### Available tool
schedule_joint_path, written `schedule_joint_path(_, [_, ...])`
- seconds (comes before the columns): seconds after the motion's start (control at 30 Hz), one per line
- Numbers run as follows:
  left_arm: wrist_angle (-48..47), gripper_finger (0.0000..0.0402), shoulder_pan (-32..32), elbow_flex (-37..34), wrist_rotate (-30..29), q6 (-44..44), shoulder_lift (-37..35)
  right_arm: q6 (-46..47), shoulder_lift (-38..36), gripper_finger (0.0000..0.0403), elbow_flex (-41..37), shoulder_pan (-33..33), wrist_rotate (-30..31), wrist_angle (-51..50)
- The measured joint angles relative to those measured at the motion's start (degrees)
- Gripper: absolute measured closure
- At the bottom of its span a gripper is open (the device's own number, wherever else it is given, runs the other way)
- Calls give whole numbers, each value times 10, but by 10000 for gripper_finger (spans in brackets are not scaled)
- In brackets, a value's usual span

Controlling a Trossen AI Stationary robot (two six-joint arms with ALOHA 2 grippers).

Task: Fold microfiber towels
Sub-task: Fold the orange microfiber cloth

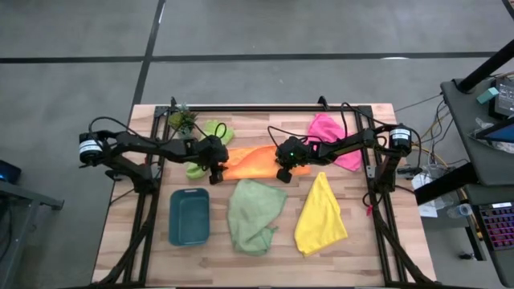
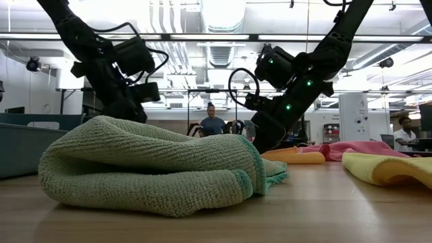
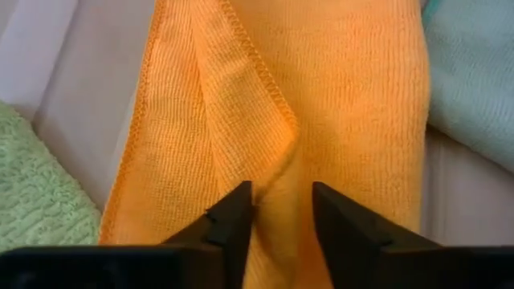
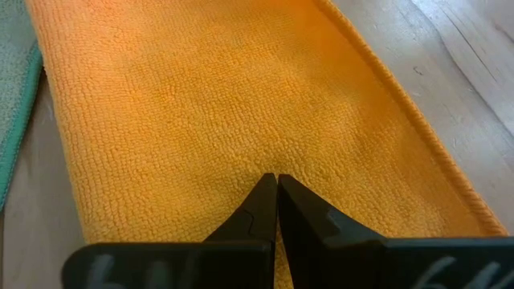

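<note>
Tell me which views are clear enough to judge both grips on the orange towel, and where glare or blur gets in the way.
Left wrist view: sharp on the orange towel, a fold between the left gripper fingers. Right wrist view: sharp too, right gripper shut on the towel. Low view: bright ceiling glare behind the arms, and the sage towel fills the foreground. High view: even light, grippers small.

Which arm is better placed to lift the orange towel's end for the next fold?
Probably the right: the right gripper is shut on the orange towel, while the left gripper has jaws parted around a ridge.
</note>
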Motion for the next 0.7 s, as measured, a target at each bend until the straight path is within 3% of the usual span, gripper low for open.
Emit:
schedule_joint_path(0.13, [2,377,1,1,-1,4,0,0,0,394,0,0,0,0])
schedule_joint_path(0.2, [2,394,1,1,-10,4,-1,0,0,394,0,0,0,0])
schedule_joint_path(0.37, [2,390,2,1,-88,6,-8,0,0,394,0,0,0,0])
schedule_joint_path(0.57, [3,389,2,1,-256,0,-11,0,0,394,0,0,0,0])
schedule_joint_path(0.7, [8,389,2,1,-273,-1,-10,0,0,394,0,0,0,0])
